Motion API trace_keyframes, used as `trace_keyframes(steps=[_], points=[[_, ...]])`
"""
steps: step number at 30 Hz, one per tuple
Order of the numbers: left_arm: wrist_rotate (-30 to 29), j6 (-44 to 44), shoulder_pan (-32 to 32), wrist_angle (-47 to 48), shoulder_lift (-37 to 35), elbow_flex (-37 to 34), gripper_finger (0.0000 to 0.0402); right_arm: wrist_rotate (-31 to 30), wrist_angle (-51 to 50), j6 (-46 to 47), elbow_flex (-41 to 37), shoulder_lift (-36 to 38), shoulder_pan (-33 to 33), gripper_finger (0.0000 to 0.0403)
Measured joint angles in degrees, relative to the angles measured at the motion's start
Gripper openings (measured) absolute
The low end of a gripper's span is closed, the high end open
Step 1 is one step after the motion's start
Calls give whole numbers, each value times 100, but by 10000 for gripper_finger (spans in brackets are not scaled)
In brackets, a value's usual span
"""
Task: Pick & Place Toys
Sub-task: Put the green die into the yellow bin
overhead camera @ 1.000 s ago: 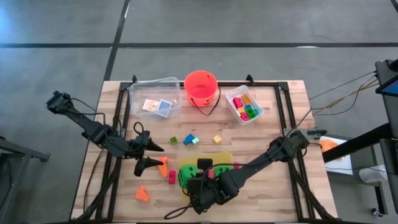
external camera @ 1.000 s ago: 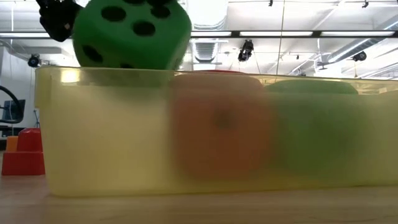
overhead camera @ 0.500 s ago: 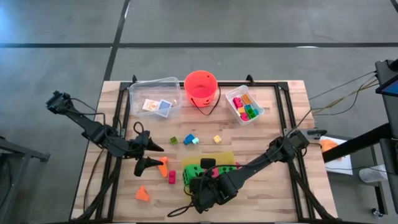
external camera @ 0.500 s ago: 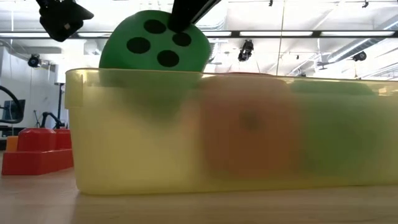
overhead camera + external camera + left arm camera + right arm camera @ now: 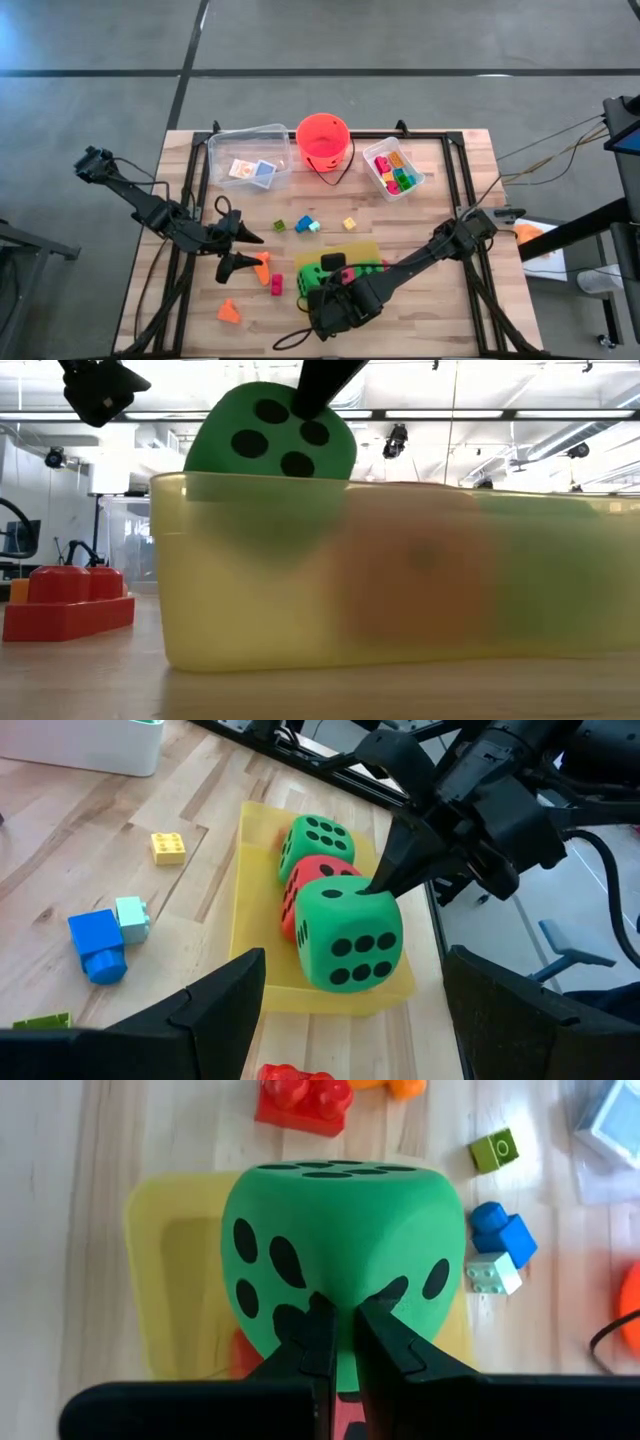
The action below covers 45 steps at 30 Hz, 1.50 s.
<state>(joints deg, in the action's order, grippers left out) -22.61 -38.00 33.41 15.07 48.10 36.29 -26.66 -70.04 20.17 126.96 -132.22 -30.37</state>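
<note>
- The right gripper point(image 5: 338, 1342) has its fingers pinched tight into the top of a green dice point(image 5: 340, 1260); it holds that dice over the near end of the yellow tray point(image 5: 255, 920), the dice sitting partly in the tray and tilted, as the low view shows its dotted face rising above the tray wall point(image 5: 300, 590)
- In the left wrist view the held green dice point(image 5: 348, 935) touches a red dice point(image 5: 318, 880) behind it; a second green dice point(image 5: 318, 838) lies beyond that; all three are in line in the tray
- The left gripper point(image 5: 238, 252) hangs over the left part of the table point(image 5: 440, 200), fingers spread wide and holding nothing; it is just beside an orange shape point(image 5: 262, 262)
- A red brick point(image 5: 276, 285) lies on the wood next to the tray; another orange shape point(image 5: 229, 311) lies nearer the front edge
- A green brick point(image 5: 280, 226), a blue brick point(image 5: 303, 223) and a yellow brick point(image 5: 349, 224) lie in the middle of the table
- At the far edge stand a clear box point(image 5: 248, 155) with two cards point(image 5: 252, 170), an orange-red bucket point(image 5: 323, 140) and a small bin point(image 5: 394, 168) of coloured bricks
</note>
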Motion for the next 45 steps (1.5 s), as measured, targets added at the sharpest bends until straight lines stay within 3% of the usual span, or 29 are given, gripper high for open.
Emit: trace_keyframes(steps=[13,45], points=[[-2,0,0,-2,0,0,297,226,13,-368,-142,15,49,12],[-2,-2,2,-2,0,0,297,611,118,-107,-318,14,66,12]])
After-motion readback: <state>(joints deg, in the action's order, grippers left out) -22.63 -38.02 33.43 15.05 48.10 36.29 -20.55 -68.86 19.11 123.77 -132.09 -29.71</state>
